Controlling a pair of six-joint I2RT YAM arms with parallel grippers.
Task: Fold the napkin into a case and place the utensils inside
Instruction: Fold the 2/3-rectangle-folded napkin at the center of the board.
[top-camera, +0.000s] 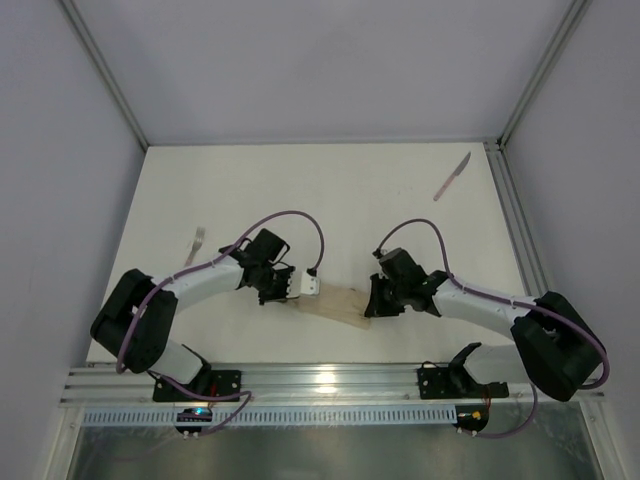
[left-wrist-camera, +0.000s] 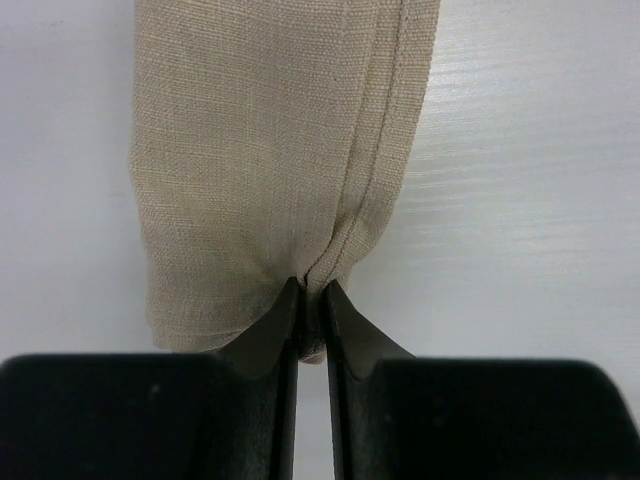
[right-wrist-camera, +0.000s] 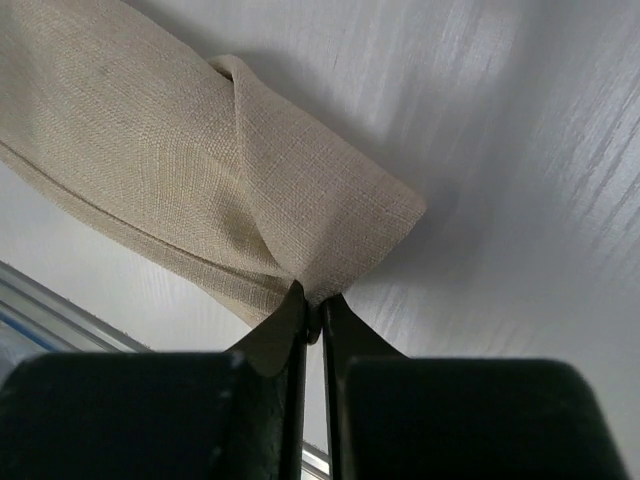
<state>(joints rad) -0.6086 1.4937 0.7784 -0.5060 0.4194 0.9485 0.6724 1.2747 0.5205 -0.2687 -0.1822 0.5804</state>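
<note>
Near the front edge of the worktop, between the two arms: the napkin, already folded into a narrow beige band, not yet clearly a closed case. Long axis from left to right, sloping slightly toward the near edge at the right end.

Left jaws: clenched on the left end of the band, pinching the hemmed edge right at the fingertips, with the cloth running straight away from them. Right jaws: clenched as well, nipping the lower corner of the right end, where one layer wraps diagonally over the other; cloth running away up and to the left in the right wrist view. Band thus held at both ends, one arm at each.

Utensils both outside the cloth and well apart from it. Knife with pinkish handle far back on the right, nearer the right arm. Thin silvery fork on the left, nearer the left arm.

No brand, label or readable writing anywhere in the views.
</note>
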